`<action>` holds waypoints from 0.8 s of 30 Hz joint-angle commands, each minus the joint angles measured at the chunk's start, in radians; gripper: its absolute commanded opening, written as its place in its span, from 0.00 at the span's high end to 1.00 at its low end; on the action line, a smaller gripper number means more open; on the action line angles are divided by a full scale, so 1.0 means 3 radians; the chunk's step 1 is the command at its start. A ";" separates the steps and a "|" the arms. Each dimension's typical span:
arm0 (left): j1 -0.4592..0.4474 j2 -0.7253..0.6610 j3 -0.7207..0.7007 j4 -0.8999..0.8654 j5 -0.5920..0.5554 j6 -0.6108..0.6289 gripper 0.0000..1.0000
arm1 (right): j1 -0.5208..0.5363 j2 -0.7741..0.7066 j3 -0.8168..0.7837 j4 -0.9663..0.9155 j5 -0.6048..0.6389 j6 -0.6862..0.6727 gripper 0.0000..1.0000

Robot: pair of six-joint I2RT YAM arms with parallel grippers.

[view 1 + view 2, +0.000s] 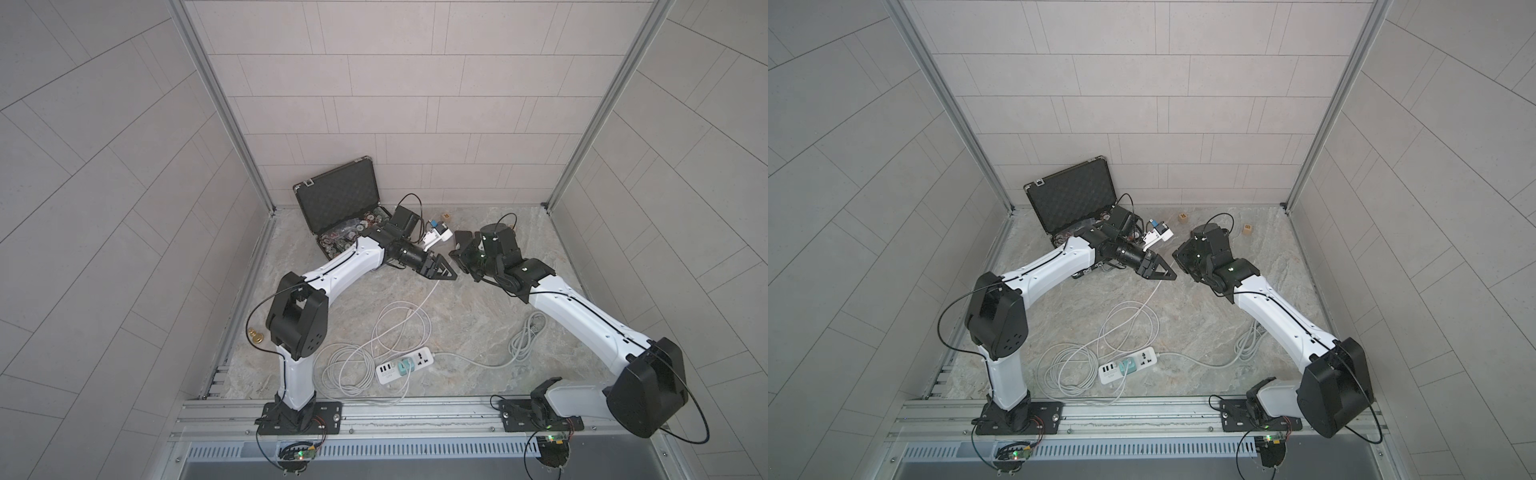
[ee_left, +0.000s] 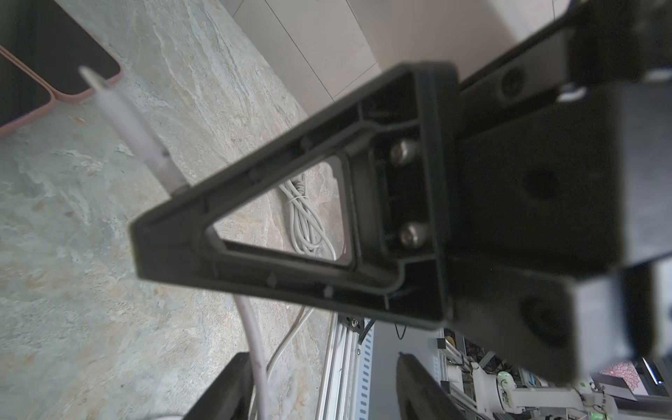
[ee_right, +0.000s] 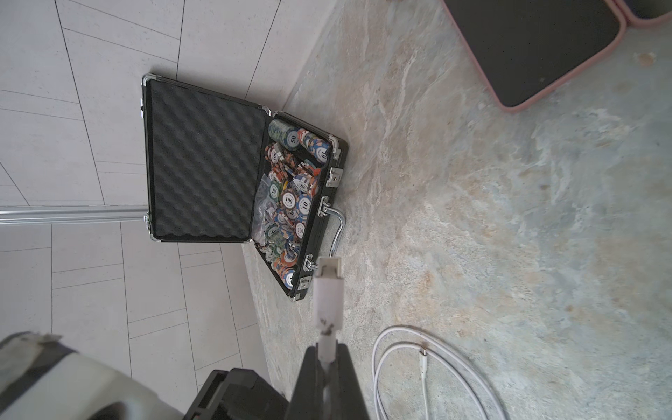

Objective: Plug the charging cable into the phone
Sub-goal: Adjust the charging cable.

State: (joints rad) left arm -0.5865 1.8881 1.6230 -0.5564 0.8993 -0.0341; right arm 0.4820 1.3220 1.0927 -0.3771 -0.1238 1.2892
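Your right gripper (image 3: 326, 352) is pressed together on the charging cable (image 3: 329, 291). It pinches the white sleeve just behind the plug. The plug's metal end sticks out past the fingertips, free in the air. In the right wrist view the open poker chip case (image 3: 203, 163) by the wall lies beyond it.

Your left gripper (image 1: 449, 274) sits nearly tip to tip with the right one above the middle of the table (image 1: 478, 316). In the left wrist view one triangular finger (image 2: 171, 251) fills the frame broadside. The cable runs up behind that finger and comes out past its edge, plug end first. From these views you cannot tell how wide the left jaws stand, or whether they touch the cable at all.

The phone (image 3: 527, 47) lies flat on the table, dark screen up, in a pink case. A second phone (image 3: 651, 9) of the same look lies just beside it. The plug is not in the phone. In the left wrist view its tip overlaps the pink edge, but how high above it the tip hangs you cannot tell.

Below the grippers the cable drops to the table and lies in loose loops near the power strip (image 1: 405, 365).
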 commanded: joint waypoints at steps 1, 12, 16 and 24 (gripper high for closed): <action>0.0132 -0.0121 0.0010 0.0118 -0.0060 -0.0118 0.37 | 0.0105 -0.0049 0.0035 0.0048 0.0064 0.0068 1.00; 0.0151 -0.0164 -0.0020 0.0075 -0.0001 -0.0017 0.65 | 0.0234 -0.0132 -0.0017 0.0092 0.0189 0.0087 0.99; 0.0140 -0.0155 -0.0021 0.0080 -0.0048 -0.0014 0.57 | 0.0234 -0.0158 -0.0017 0.0091 0.0222 0.0089 0.98; 0.0120 -0.0143 -0.0026 0.0072 -0.0104 -0.0001 0.98 | 0.0230 -0.0158 -0.0023 0.0116 0.0223 0.0088 0.91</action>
State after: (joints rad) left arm -0.5457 1.8706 1.6218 -0.5327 0.8726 -0.0463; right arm 0.5461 1.2972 1.0920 -0.3504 -0.0711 1.3159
